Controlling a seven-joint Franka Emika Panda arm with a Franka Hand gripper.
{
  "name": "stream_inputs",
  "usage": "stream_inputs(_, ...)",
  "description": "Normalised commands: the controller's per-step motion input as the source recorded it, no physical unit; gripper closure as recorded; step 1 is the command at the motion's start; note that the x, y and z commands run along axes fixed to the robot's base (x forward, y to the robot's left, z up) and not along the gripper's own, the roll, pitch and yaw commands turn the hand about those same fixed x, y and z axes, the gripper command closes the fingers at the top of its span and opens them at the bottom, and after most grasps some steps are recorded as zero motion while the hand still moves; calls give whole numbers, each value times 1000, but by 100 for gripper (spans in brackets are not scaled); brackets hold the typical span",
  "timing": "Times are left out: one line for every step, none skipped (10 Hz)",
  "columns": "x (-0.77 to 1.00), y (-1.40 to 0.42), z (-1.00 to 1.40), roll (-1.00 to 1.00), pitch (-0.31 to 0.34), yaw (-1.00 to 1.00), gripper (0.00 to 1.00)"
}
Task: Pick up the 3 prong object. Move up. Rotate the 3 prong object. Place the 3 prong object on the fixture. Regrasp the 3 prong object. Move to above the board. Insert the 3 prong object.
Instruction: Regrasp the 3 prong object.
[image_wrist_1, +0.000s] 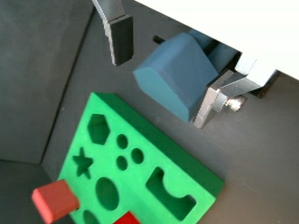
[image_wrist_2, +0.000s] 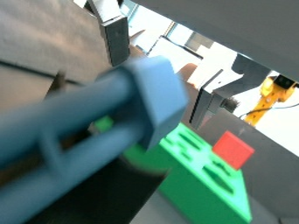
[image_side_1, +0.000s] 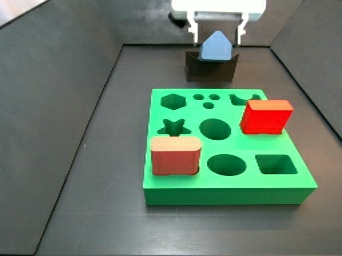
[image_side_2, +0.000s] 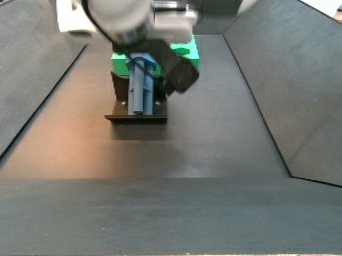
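The gripper (image_side_1: 218, 27) hangs at the far end of the table from the board, its silver fingers (image_wrist_1: 117, 39) standing apart on either side of the 3 prong object (image_wrist_1: 177, 74) without clearly pressing it in a wrist view. The grey-blue piece stands directly beneath the gripper, leaning on the fixture (image_side_2: 138, 108), which sits just below the hand. This looks like the placing step ending; the next move calls for drawing the open hand clear of the piece. Out beyond the fixture lies the green board (image_side_1: 227, 185), carrying a red cube (image_side_1: 267, 116) and a salmon-pink block (image_side_1: 175, 157). All rest on a dark floor (image_side_2: 160, 200) between sloping dark walls.
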Motion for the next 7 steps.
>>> stream_inputs(-33, 5, 1000, 2, 39, 78, 0)
stream_inputs(-41, 8, 972, 7, 63, 54, 0)
stream_inputs(-32, 12, 778, 10, 80, 36, 0)
stream_inputs(-26, 12, 579, 13, 93, 19, 0)
stream_inputs(-22, 14, 379, 20, 101, 1, 0)
stream_inputs(148, -630, 838, 1000, 47, 24, 0)
stream_inputs(146, -610, 701, 1000, 47, 23, 0)
